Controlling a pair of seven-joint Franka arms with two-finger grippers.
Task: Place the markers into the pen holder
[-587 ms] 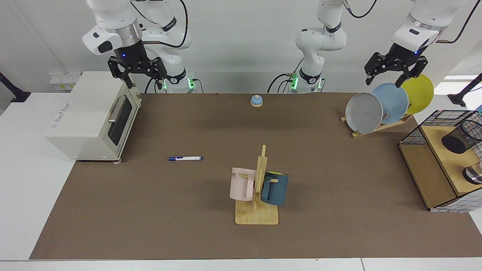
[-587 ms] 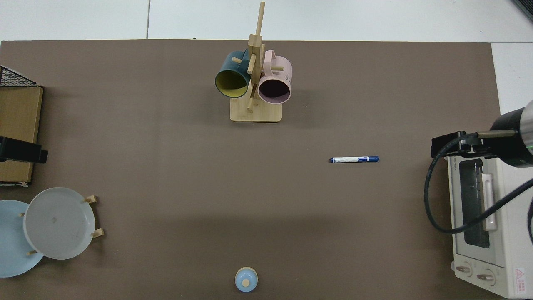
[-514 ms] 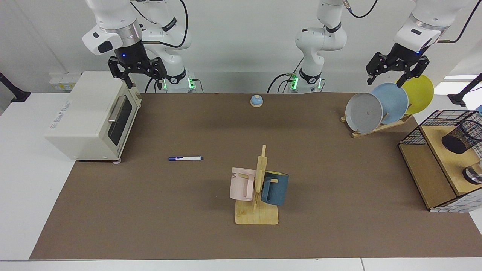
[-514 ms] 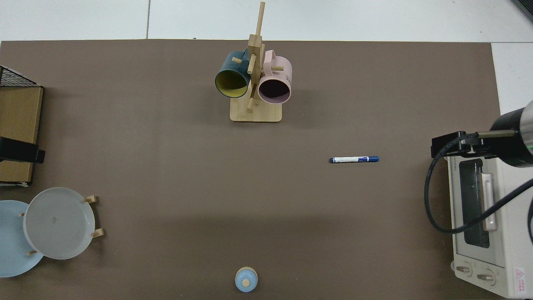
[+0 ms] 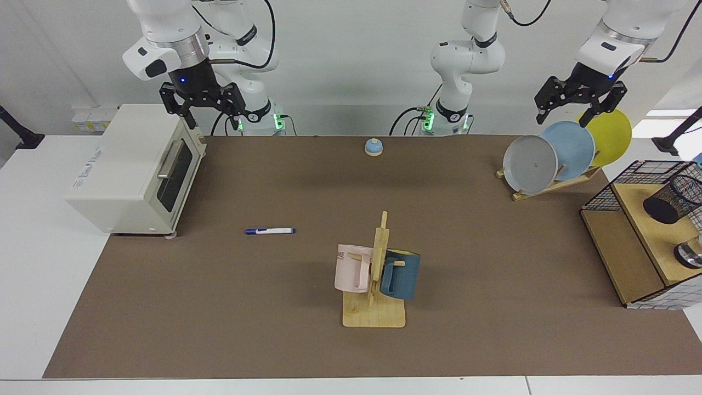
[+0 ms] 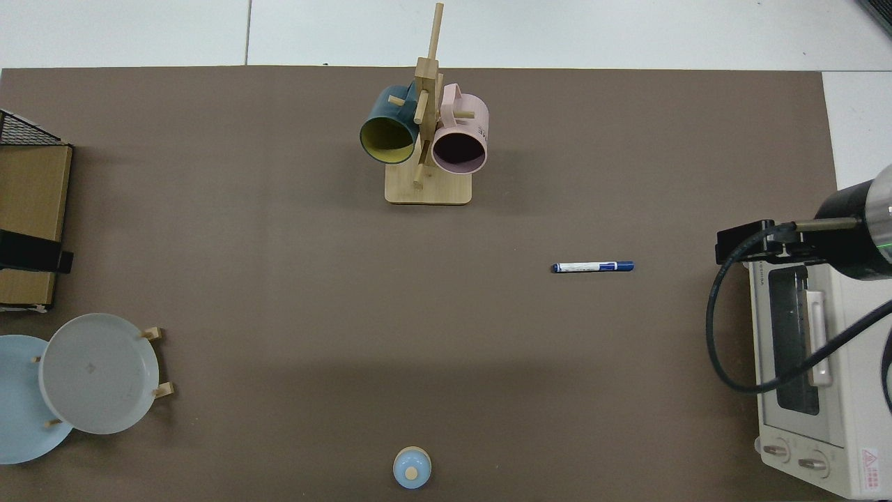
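The brown-matted tabletop (image 5: 219,307) carries everything, and I place things by the bamboo mug tree (image 5: 376,285) standing mid-mat. Well off to the side of its pink mug (image 5: 352,267) sits the cream toaster oven (image 5: 131,170); small grey lettering runs along its top panel but I cannot read it, and the top view cuts its outer side off at the edge. My right claw (image 5: 210,109) hangs above that oven's back corner, fingers spread and holding nothing; from above only its black body and cable show. On the side of the tree's dark blue mug (image 5: 400,273) stands the black wire-and-wood shelf crate (image 5: 620,258), partly out of frame in both views. On its upper board the black wire-mesh pen holder (image 5: 675,199) stands upright, its rim cut by the frame edge, so I cannot see whether it holds anything. Just beside it a shiny silver round container (image 5: 690,254) is also cropped. Behind the crate a wooden rack holds three plates on edge: grey (image 5: 530,163), light blue (image 5: 570,148), yellow (image 5: 611,136). My left claw (image 5: 566,115) hovers just over them, fingers apart, empty. The pink mug bears dark print, of which I only make out "ME". Both mugs hang mouth-outward and look empty from above. The white-barrelled, blue-capped whiteboard marker (image 5: 270,231) lies flat on the mat between the tree and the oven, well apart from the pen holder; its barrel print is too small to read. A small blue dome bell (image 5: 373,146) sits at the mat's far edge behind the tree.
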